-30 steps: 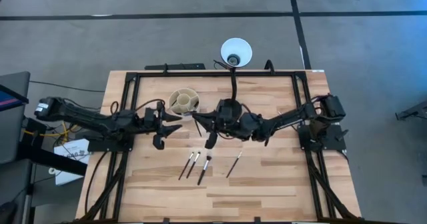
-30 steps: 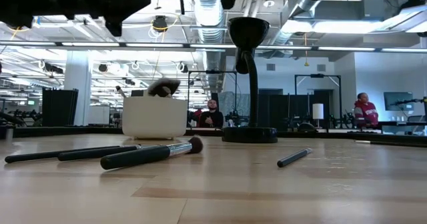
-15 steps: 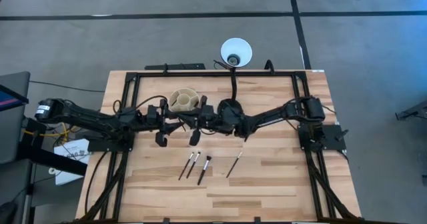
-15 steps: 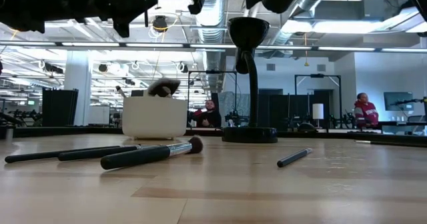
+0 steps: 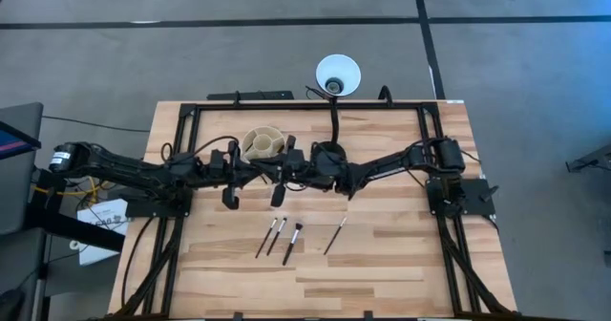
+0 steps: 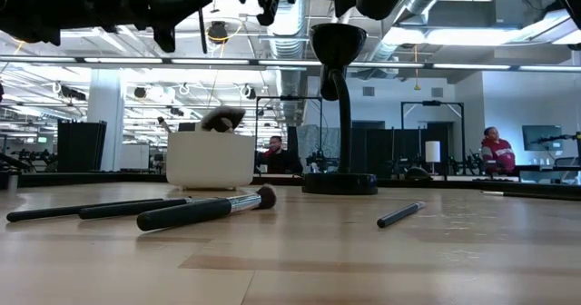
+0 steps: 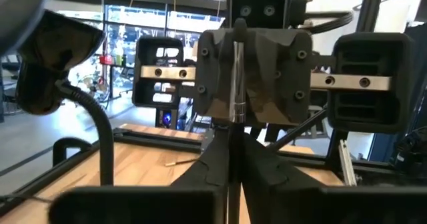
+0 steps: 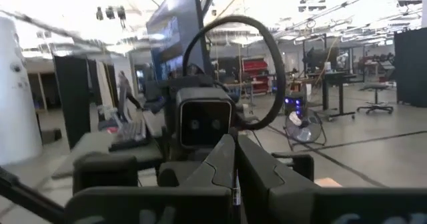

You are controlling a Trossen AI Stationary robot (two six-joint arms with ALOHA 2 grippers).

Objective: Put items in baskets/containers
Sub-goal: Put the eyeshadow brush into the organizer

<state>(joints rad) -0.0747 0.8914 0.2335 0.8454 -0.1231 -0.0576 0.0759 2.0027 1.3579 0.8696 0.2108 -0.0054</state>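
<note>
A thin black makeup brush (image 7: 235, 84) with a silver ferrule stands upright in the air between my two grippers, above the table's middle left. My left gripper (image 5: 256, 173) and my right gripper (image 5: 269, 173) meet tip to tip, both shut on it. In the low view the brush shows as a thin upright line (image 6: 201, 28). The cream cup (image 5: 263, 144) stands just beyond them with brush tips sticking out of it. Several brushes (image 5: 286, 237) lie flat on the table nearer the front. My left gripper (image 7: 233, 144) pinches the brush's shaft just below the silver ferrule (image 7: 235, 121) between its two fingers. The fingers come level from the table's left and lie across the brush. The brush stands upright, clear of the table. My right gripper (image 8: 235, 154) pinches the same brush (image 8: 235, 187) between its two fingers, level from the table's right, facing my left gripper. In the left wrist view the brush's shaft (image 7: 235, 51) runs along the seam between its fingers. It holds the shaft on the ferrule's other side from my left gripper.
The black desk lamp stands on its round base (image 5: 329, 154) right of the cup, its neck rising to the white shade (image 5: 338, 74) beyond the far edge. A black frame (image 5: 191, 120) rims the table. People show in the room behind (image 6: 495, 151).
My right gripper has gone toward the table's left edge with the brush, up to my left gripper beside the cup, and has then kept still. The brush now shows in the low view as an upright line under the grippers.
</note>
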